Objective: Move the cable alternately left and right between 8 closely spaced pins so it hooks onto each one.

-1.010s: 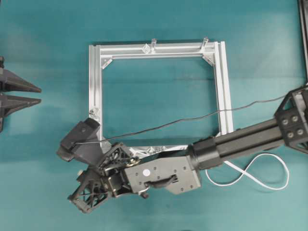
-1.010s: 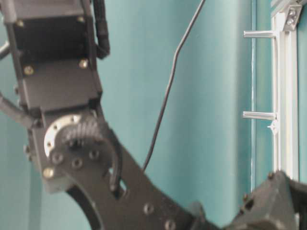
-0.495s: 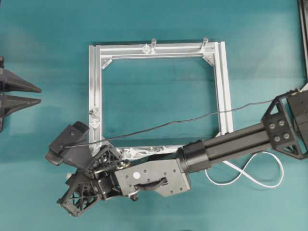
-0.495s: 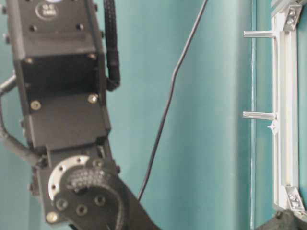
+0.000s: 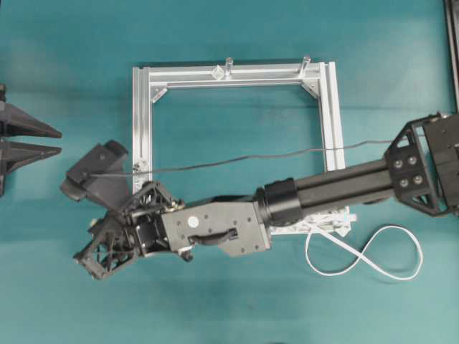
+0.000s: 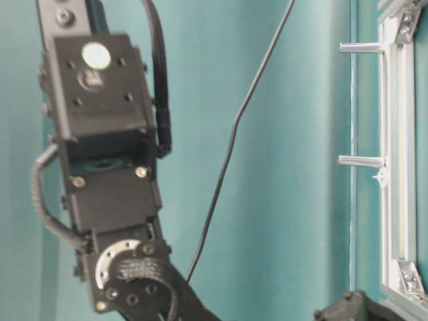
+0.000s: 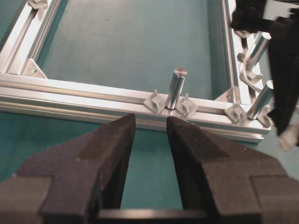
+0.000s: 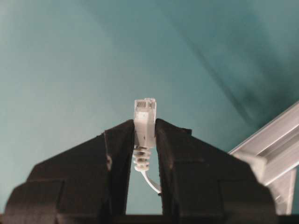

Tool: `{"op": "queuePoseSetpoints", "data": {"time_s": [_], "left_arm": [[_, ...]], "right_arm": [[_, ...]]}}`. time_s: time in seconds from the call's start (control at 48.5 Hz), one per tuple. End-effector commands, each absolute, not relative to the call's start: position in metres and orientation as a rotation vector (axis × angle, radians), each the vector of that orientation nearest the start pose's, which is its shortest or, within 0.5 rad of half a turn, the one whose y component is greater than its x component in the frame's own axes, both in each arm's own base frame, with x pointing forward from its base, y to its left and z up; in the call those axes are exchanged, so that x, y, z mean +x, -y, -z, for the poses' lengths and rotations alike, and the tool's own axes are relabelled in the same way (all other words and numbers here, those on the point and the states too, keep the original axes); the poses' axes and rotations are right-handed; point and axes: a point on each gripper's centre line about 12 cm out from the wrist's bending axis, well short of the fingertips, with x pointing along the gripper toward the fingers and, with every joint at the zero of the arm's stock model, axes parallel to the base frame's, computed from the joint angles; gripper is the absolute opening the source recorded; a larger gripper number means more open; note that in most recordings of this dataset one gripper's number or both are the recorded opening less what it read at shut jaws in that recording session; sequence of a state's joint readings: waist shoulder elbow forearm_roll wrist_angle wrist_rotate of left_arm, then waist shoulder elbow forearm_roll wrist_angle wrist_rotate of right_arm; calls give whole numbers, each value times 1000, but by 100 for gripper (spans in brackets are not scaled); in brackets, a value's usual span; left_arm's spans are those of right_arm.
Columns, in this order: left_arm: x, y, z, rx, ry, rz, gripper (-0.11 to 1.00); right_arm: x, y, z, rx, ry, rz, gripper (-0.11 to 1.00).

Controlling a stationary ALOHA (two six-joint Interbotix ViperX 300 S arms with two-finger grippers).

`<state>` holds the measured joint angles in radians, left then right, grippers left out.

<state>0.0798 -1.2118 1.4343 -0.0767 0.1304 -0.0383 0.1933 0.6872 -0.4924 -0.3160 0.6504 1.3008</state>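
Observation:
My right gripper is shut on the pale plug of the white cable, which trails back between the fingers. From overhead this gripper sits off the lower left corner of the aluminium frame, its arm lying over the bottom rail. The cable loops on the table at the lower right and runs up to the bottom rail's right end. Diamond pins flank a round post just ahead of my left gripper, which is open and holds nothing.
Two round metal posts stick out from the far rail in the table-level view. A thin dark robot wire crosses over the frame. The left gripper is held above the left table edge.
The right arm has swung left and up the overhead picture with the plug still gripped, uncovering the right end of the bottom rail. The left gripper has not moved.

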Motion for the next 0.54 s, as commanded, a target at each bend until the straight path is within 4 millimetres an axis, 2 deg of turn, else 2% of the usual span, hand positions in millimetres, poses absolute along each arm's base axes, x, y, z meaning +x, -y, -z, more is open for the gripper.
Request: {"op": "queuePoseSetpoints", "data": {"time_s": [0.0,0.515], "left_arm": [[145,-10,-186,-132,-333,-86,36],[145,-10,-185,-132,-336,-86,36]], "right_arm": [[605,-95,-206,817,-672,371,18],[606,-91,-203,690,-691,334,18]]}}
